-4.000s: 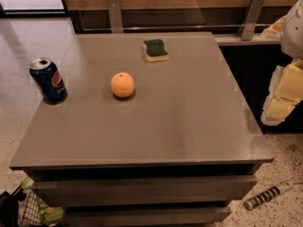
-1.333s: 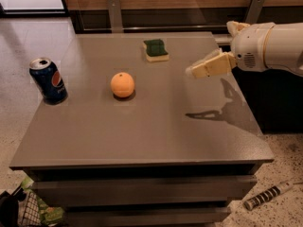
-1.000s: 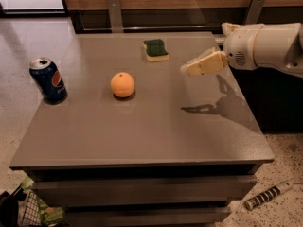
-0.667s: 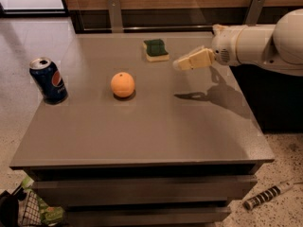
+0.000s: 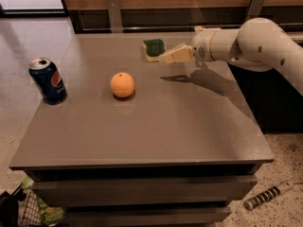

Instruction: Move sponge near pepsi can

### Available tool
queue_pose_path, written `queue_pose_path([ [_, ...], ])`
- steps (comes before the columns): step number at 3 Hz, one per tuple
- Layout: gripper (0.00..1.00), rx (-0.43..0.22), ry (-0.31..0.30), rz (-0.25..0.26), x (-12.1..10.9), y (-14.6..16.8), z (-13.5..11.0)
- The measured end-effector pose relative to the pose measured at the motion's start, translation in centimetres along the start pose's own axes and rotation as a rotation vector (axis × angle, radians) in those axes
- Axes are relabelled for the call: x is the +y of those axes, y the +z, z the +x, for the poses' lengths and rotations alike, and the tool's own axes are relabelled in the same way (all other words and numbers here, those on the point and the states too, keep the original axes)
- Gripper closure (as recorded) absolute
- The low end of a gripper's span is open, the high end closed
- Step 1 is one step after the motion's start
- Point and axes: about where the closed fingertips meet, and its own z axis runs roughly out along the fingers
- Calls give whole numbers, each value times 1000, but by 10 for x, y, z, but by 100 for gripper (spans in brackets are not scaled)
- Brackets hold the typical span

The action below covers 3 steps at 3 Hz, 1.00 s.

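Note:
The sponge (image 5: 153,48), dark green on top with a pale yellow base, lies at the far middle of the grey table (image 5: 156,126). The pepsi can (image 5: 48,81), dark blue with a round logo and silver top, stands upright near the table's left edge. My gripper (image 5: 166,57) reaches in from the right on a cream arm and hangs above the table just right of the sponge, its tip at the sponge's right edge. I cannot tell whether it touches the sponge.
An orange (image 5: 122,84) sits on the table between the can and the sponge. A wooden wall with metal brackets (image 5: 112,12) runs behind the table. A striped cylinder (image 5: 267,195) lies on the floor at the lower right, and a wire basket (image 5: 28,212) at the lower left.
My arm has come in from the right edge and swept left across the table toward the sponge. The sponge, orange and can have not moved.

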Motion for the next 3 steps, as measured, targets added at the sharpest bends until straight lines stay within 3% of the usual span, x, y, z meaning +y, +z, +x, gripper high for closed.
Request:
queue_pose_path([
  [2,0,-43,43,-68,5,59,18],
  [3,0,-95,80,-88,7,82,30],
])
